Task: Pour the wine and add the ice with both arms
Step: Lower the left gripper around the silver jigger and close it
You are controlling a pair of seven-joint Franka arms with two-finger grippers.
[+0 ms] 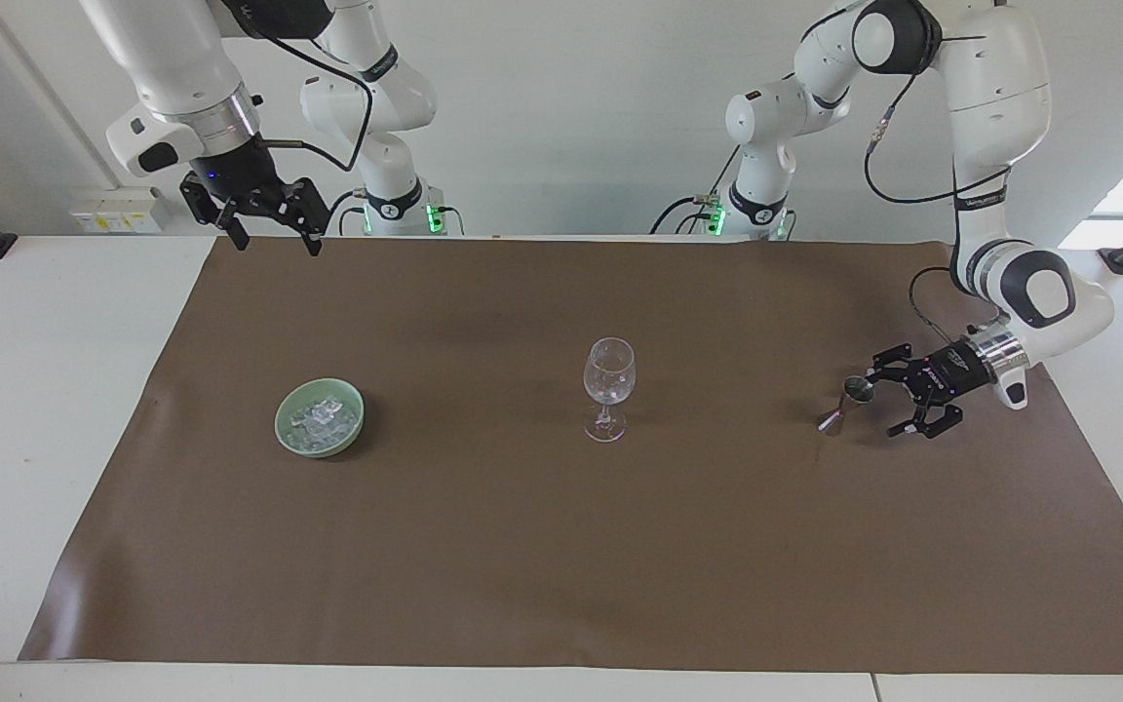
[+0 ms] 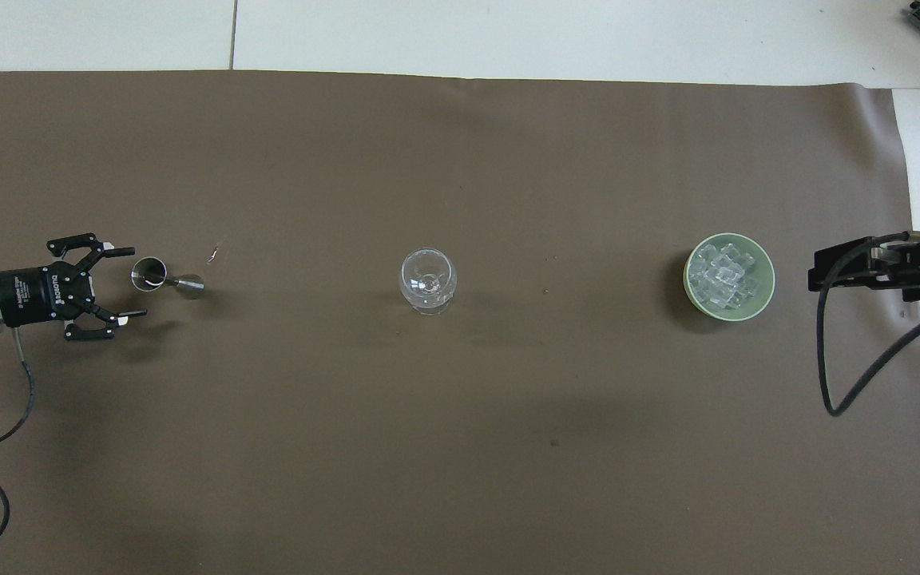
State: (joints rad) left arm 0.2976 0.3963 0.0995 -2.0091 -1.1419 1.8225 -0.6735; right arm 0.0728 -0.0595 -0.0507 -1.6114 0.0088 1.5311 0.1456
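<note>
A heap of small, glassy ice cubes is sitting in one round, pale green bowl toward the right arm's end of the brown paper mat, about midway between the mat's robot-side edge and its outer edge; the cubes are too jumbled to count. One clear stemmed wine glass is standing upright at the mat's centre, well apart from the bowl. One small double-cone metal jigger, shiny and narrow-waisted, is standing toward the left arm's end of the mat, in line with glass and bowl.

The left gripper is hanging low over the mat just beside the jigger, its black fingers spread wide and pointing at the cup, with one fingertip close by the rim; whether it is touching cannot be told. It is holding nothing and is well apart from the ice.

The right gripper is waiting raised over the mat at the right arm's end, fingers spread and pointing down, nothing between them, clear of the bowl of ice. Two white jointed arms are working one smooth white table.
</note>
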